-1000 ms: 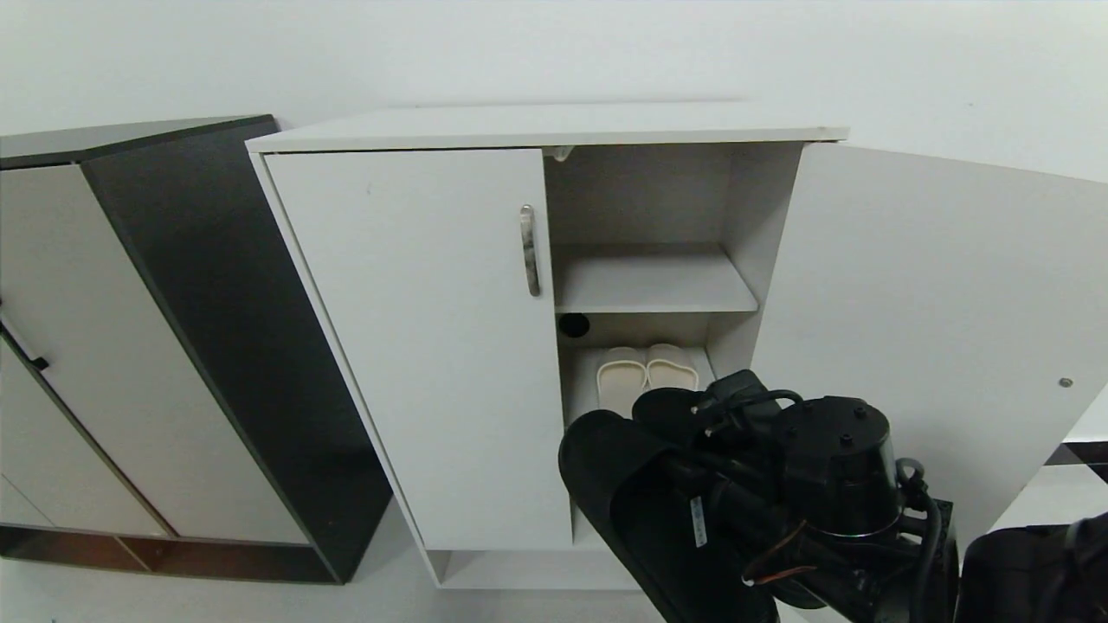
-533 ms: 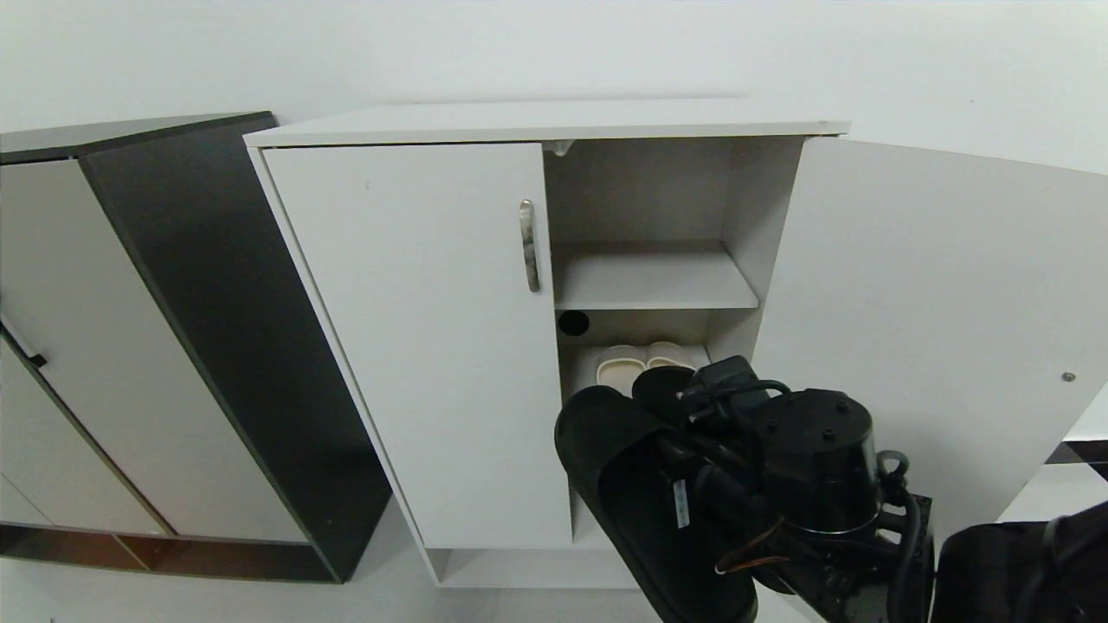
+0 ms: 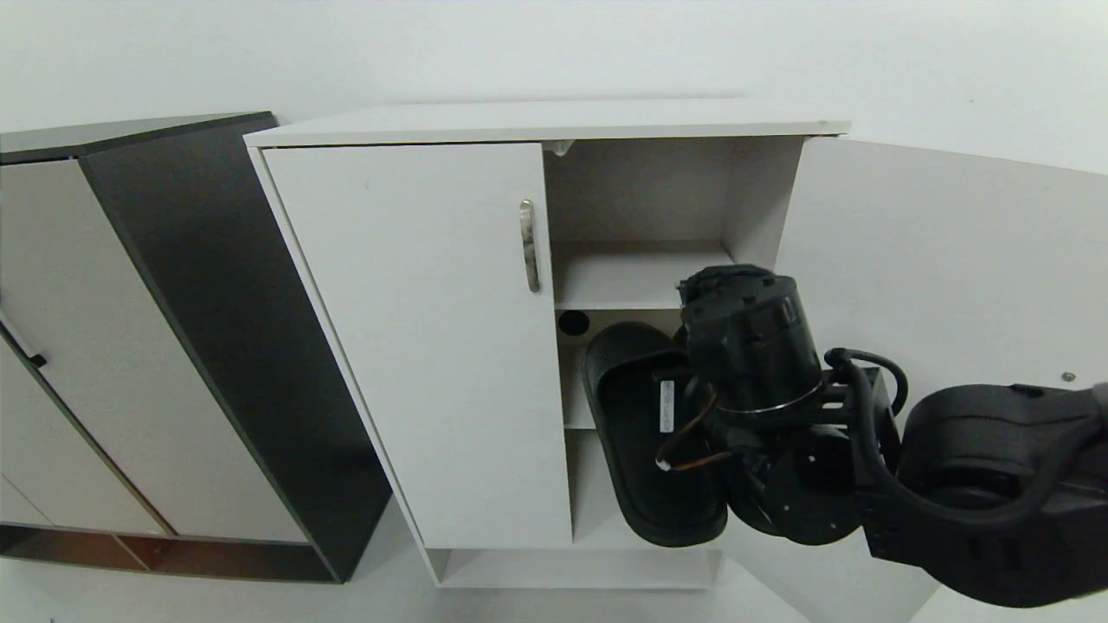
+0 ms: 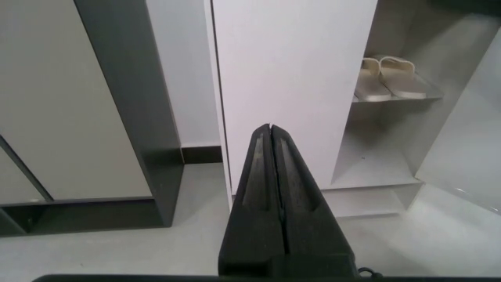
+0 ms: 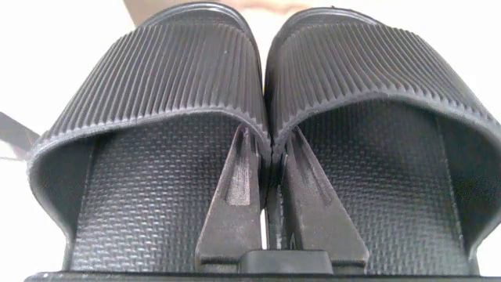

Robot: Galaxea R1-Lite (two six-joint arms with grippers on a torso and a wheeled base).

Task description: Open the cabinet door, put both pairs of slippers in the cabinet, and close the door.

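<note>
Black slippers (image 5: 156, 102), held as a pair side by side, are clamped by the right gripper (image 5: 268, 137). Its two fingers (image 5: 235, 196) sit one inside each slipper and pinch the adjoining strap walls together. In the head view the right arm reaches in from the right with its wrist turned toward the cabinet (image 3: 537, 121). The pair hangs tilted, upper side showing, before the open right half, toes level with the space under the upper shelf (image 3: 640, 277). The wrist housing covers the gripper and most of the second slipper, and whether the toes have passed the cabinet's front edge cannot be determined. The left gripper (image 4: 270, 129) is well above the floor (image 4: 196, 211), aimed at the closed left door (image 3: 415, 329); its fingers are pressed together on nothing. Farther in, the cream slippers (image 4: 391, 77) rest on the middle shelf. The right door (image 3: 935, 285) stands swung wide and is cut off at the frame edge.
</note>
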